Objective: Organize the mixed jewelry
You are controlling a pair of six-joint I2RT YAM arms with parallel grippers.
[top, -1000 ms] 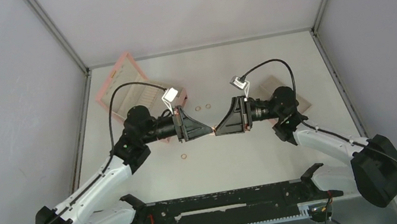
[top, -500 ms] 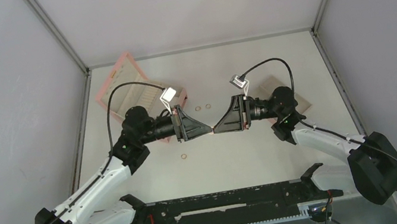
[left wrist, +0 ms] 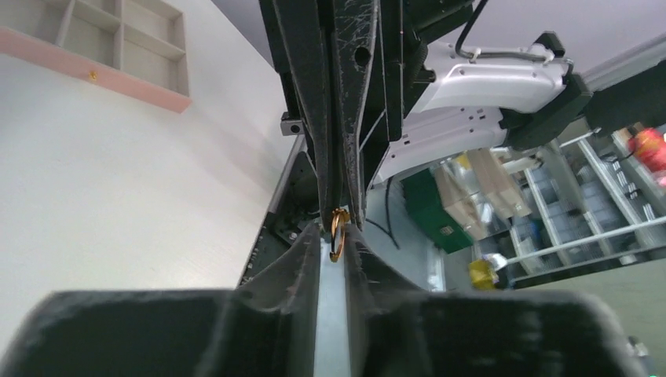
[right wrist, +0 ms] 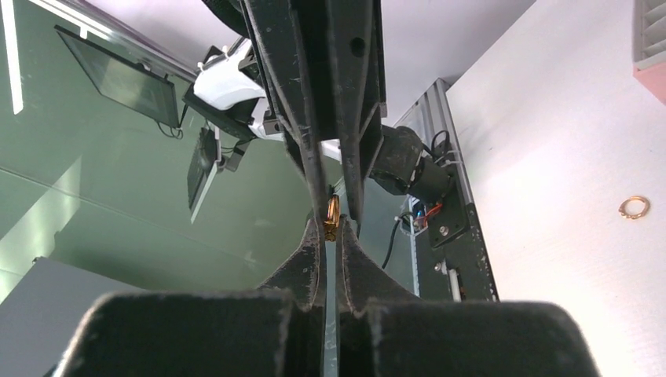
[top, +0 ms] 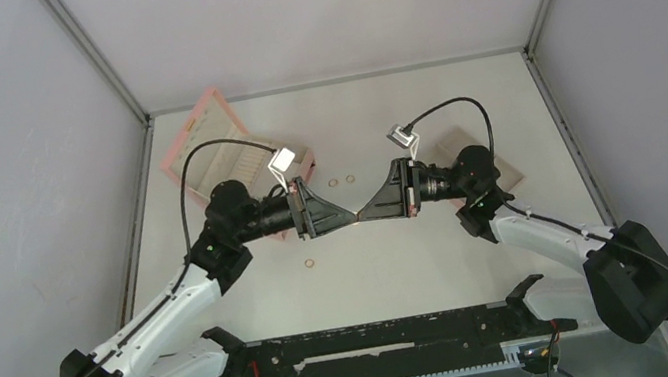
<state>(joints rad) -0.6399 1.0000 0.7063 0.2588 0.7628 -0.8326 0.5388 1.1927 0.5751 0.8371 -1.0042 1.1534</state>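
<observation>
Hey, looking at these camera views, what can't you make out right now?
- Top view: the held ring is hidden where the left gripper and right gripper meet tip to tip.
- Wrist views: both finger pairs flank the ring, so which pair bears it is unclear.
- Top view: the beige tray is mostly covered by the right arm.

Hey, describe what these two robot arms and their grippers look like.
The left arm and right arm have white shells with black joints and bases. The left gripper and right gripper are black wedges with scuffed, tapering fingers. A thin black cable loops to a small silver camera at each wrist.
</observation>
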